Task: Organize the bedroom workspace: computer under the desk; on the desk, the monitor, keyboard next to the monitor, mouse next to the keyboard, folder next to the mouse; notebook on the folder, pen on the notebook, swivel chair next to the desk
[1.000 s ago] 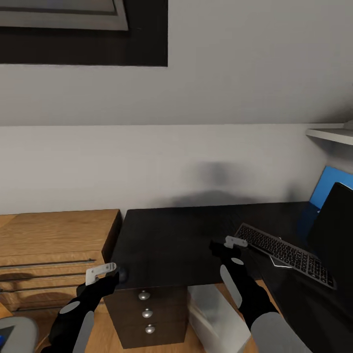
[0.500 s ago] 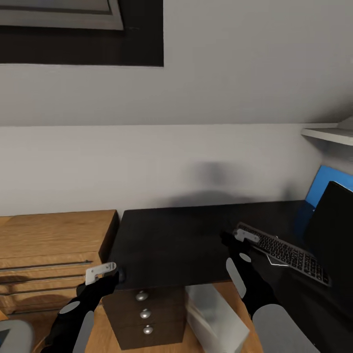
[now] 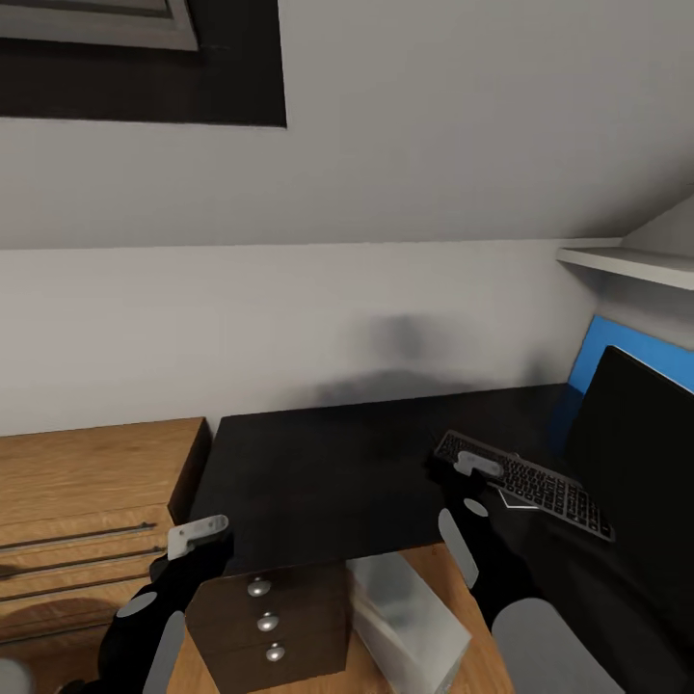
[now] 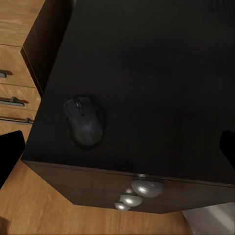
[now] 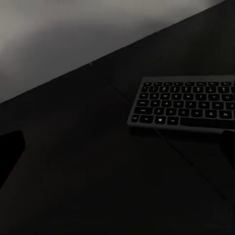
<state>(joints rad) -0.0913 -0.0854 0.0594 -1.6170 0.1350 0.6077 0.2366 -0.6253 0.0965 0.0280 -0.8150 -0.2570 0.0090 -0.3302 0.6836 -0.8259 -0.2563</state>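
Observation:
The black desk [image 3: 328, 463] fills the middle of the head view. A grey keyboard with black keys [image 3: 535, 482] [image 5: 186, 103] lies on it at the right, beside the dark monitor [image 3: 646, 453]. A black mouse [image 4: 84, 121] rests near the desk's front left corner. Under the desk stands the light-grey computer [image 3: 405, 617]. My left gripper [image 3: 198, 535] [image 4: 117, 152] hovers open over that corner, just above the mouse. My right gripper [image 3: 477, 466] [image 5: 117, 147] hangs open above the desktop at the keyboard's near end. The swivel chair's edge just shows at the bottom left; the folder is out of view.
A wooden chest [image 3: 87, 501] with bar handles stands left of the desk. Three drawers with silver knobs [image 3: 265, 617] sit under the desk's left end. A blue panel [image 3: 617, 347] leans behind the monitor, below a white wall shelf [image 3: 627, 260].
The head view has turned right, so everything slid left and the chair's edge almost left the picture. My right gripper has advanced to the keyboard's near end. The left arm holds its pose.

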